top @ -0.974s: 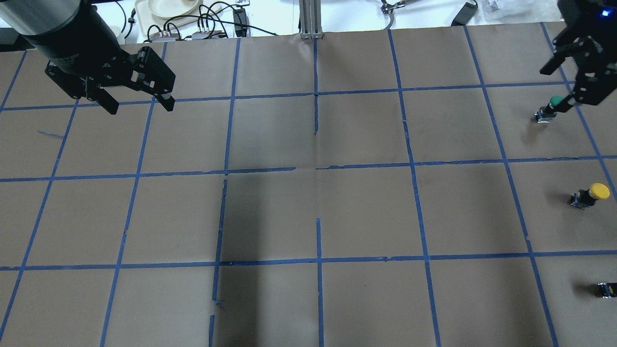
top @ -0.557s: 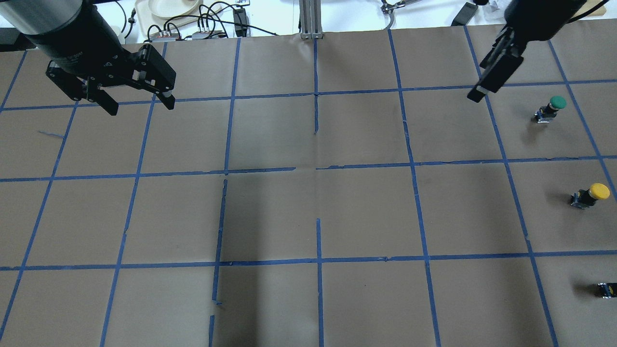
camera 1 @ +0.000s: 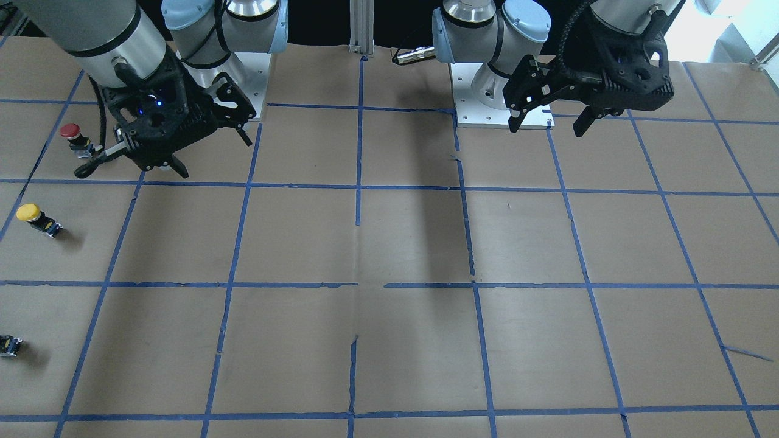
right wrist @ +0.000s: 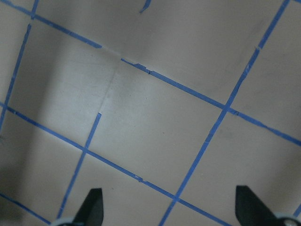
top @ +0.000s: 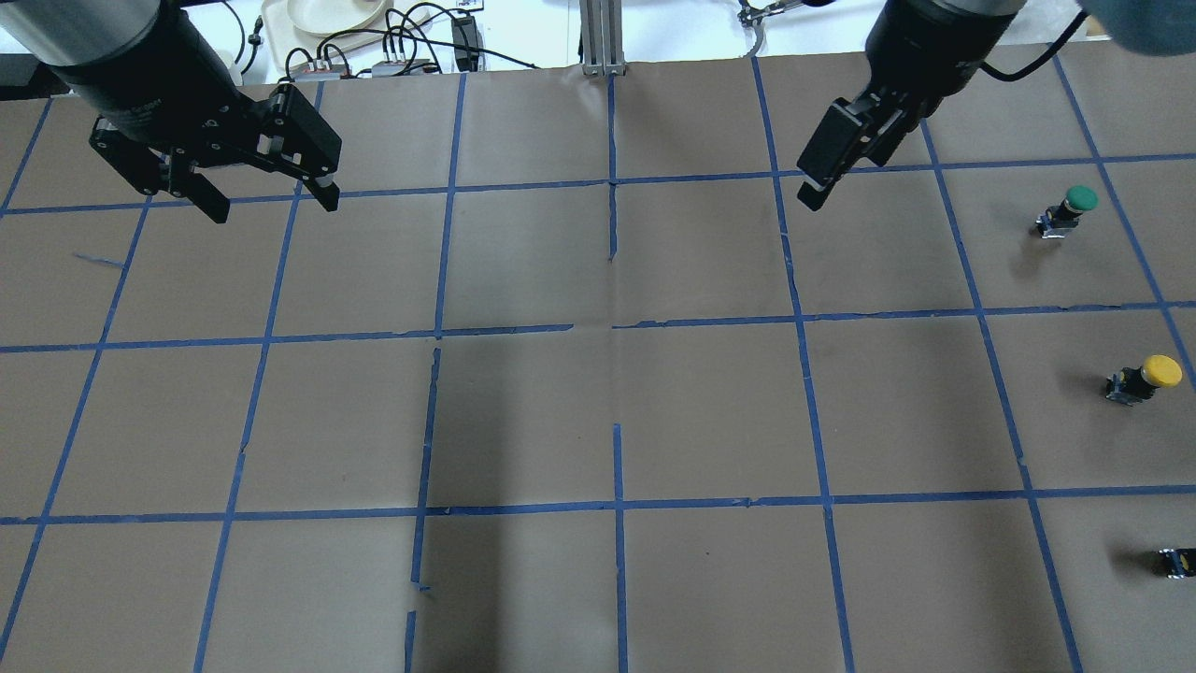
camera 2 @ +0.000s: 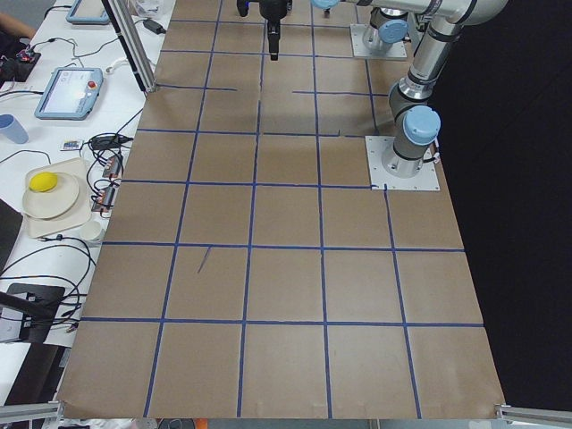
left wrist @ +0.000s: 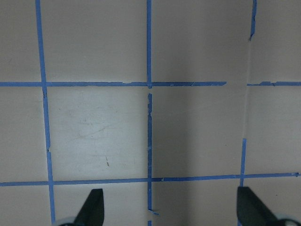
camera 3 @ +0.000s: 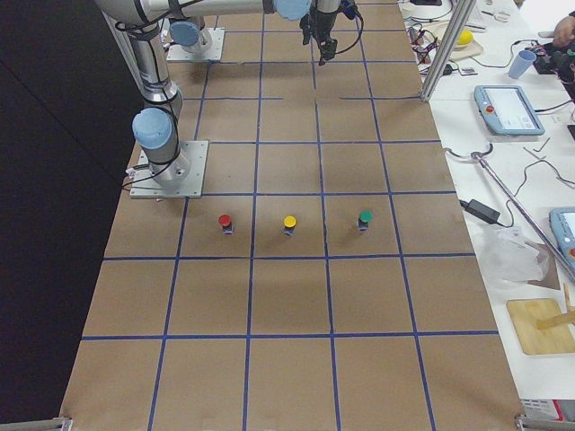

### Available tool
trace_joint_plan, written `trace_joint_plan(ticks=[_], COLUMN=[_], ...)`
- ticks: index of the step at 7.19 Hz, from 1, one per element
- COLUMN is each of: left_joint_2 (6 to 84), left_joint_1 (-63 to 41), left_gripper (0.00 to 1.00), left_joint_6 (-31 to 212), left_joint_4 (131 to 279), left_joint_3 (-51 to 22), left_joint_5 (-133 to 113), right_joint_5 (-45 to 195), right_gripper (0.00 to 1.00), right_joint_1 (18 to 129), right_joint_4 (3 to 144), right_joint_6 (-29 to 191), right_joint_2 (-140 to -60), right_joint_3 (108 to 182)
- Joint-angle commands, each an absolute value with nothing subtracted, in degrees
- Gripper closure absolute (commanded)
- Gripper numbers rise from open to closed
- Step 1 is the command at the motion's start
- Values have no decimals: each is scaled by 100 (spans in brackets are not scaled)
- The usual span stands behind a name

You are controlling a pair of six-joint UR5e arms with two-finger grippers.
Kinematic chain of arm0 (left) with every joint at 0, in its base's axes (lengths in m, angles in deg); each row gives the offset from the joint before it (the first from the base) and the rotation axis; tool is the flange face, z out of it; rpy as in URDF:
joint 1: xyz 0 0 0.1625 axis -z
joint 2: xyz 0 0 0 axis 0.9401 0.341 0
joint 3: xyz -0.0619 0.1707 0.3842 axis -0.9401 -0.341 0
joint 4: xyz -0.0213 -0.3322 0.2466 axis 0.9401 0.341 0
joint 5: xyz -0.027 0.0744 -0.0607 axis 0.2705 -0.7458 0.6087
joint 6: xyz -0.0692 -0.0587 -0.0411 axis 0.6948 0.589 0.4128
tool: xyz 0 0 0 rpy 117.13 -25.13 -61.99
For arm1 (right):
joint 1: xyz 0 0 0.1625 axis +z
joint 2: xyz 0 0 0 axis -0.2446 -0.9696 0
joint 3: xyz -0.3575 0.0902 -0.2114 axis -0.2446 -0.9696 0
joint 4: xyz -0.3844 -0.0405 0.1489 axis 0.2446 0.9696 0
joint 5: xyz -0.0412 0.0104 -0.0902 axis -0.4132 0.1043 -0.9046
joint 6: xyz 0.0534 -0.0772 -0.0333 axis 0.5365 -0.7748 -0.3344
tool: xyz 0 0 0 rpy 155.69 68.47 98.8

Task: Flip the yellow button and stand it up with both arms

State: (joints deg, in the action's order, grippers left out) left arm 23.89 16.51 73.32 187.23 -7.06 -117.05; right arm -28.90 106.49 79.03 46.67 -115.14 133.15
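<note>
The yellow button (top: 1146, 378) stands cap up on the brown paper at the table's right edge. It also shows in the front view (camera 1: 36, 219) and the right side view (camera 3: 289, 223). My right gripper (top: 811, 190) hangs open and empty above the far middle-right, about two grid squares from the yellow button. Its wrist view shows both fingertips (right wrist: 91, 208) wide apart over bare paper. My left gripper (top: 269, 201) is open and empty over the far left, and it shows in the front view (camera 1: 548, 126). Its wrist view (left wrist: 169, 209) holds only taped paper.
A green-capped button (top: 1070, 207) stands beyond the yellow one and a red-capped button (camera 1: 74, 137) stands on its near side. Blue tape lines grid the paper. Cables and a plate (top: 332, 14) lie past the far edge.
My right gripper has swung left from beside the green button toward the table's far middle and has turned. The left gripper and the buttons have hardly moved.
</note>
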Motion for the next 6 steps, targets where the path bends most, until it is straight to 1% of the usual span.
trace_joint_plan(ticks=[1,3,6], left_joint_2=[2389,2381,2389], left_joint_1=[1651,1651,1651], left_gripper=[0,0,0], left_joint_6=[7331,7331,7331], left_joint_4=[18716,18716,18699], left_joint_3=[-715,-706,-697], left_joint_5=[-11713,-11713,-11705], right_joint_5=[-3249,-3313,-3278], right_gripper=[0,0,0], right_joint_1=[10776,10776,10768], right_joint_4=[8005,8327,8785], right_joint_6=[6491,7273,7153], right_joint_2=[-11876,-11904,-11903], right_joint_3=[13369,13378,13387])
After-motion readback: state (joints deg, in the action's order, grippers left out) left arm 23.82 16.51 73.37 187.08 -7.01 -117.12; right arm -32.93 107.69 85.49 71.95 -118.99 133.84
